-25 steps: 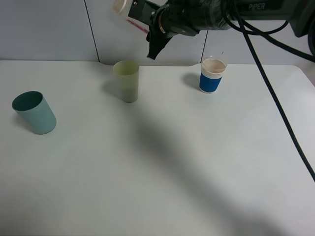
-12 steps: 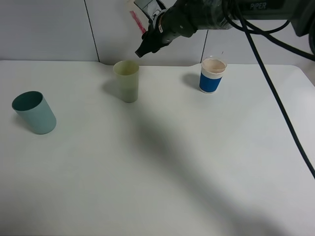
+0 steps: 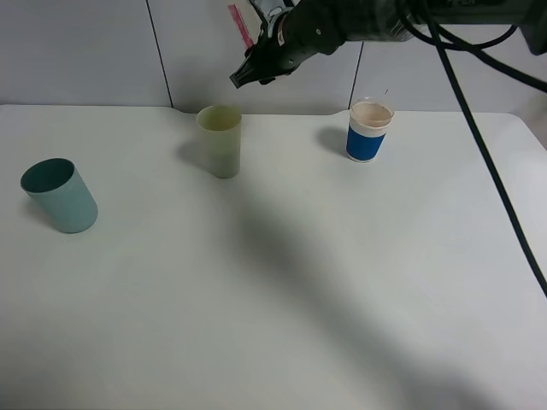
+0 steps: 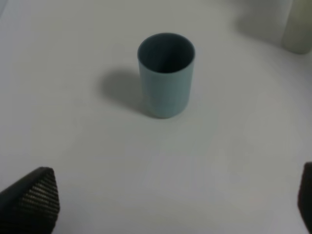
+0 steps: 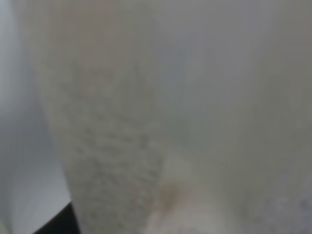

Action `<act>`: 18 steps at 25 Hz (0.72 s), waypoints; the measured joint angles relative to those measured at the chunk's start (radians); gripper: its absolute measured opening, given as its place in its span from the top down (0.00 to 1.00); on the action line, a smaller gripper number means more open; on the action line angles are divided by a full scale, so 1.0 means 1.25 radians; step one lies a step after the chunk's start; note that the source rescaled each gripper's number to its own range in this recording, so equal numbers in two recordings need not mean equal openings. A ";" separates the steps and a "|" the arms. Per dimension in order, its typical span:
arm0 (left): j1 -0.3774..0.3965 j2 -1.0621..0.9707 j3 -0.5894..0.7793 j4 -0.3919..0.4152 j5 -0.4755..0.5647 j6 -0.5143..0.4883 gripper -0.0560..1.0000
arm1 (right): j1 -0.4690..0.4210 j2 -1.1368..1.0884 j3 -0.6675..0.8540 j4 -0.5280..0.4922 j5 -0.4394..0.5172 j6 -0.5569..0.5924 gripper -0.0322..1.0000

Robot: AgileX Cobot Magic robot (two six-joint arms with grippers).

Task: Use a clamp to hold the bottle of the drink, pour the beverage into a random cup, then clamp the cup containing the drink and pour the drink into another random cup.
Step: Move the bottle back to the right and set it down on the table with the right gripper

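Moved since a second ago: only the right gripper (image 3: 255,64) and the bottle of the drink (image 3: 238,24) — rolled round near the 12 o'clock edge of the high view, with the mouth, then showing at upper left, now out of frame. No other shift on the table (image 3: 299,282).

Clamped shut on the bottle, going by the red-pink label strip (image 3: 240,27) tight against the black fingers and the pale, blurred wall filling the right wrist view. Hangs above the yellow-green tumbler (image 3: 220,141), a little toward 1 o'clock of it and well clear of the rim. No stream to be seen.

As for the left gripper (image 4: 170,202): spread to full width, holding nothing, looking down on the teal cup (image 4: 165,73), with the tumbler just in view beyond.

Progress, as a judgement: hard to place. Done: bottle picked up and carried over to the tumbler. First pour either finished or not yet begun. Cannot tell whether any of the beverage is in the tumbler, despite a slightly darker shade low on its wall. Left for certain: gripping the tumbler and emptying it into the teal cup at 9 o'clock, seemingly dry inside. Also standing at 1 o'clock, well apart: blue-and-white cup (image 3: 369,132), pale tan at its brim.

Pointing: going by the label strip — steep, upper end leaning to 11 o'clock — long axis of the bottle probably near upright with a slight lean. Cannot tell which end carries the mouth. Tumbler and teal cup both upright, mouths up, long axes vertical.
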 joint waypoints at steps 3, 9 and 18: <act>0.000 0.000 0.000 0.000 0.000 0.000 0.00 | -0.002 -0.024 0.000 0.000 0.001 -0.009 0.94; 0.000 0.000 0.000 0.000 0.000 0.000 0.00 | -0.016 -0.081 0.017 0.039 0.023 -0.085 0.94; 0.000 0.000 0.000 0.000 0.000 0.000 0.00 | -0.016 -0.138 0.195 0.234 -0.063 -0.307 0.94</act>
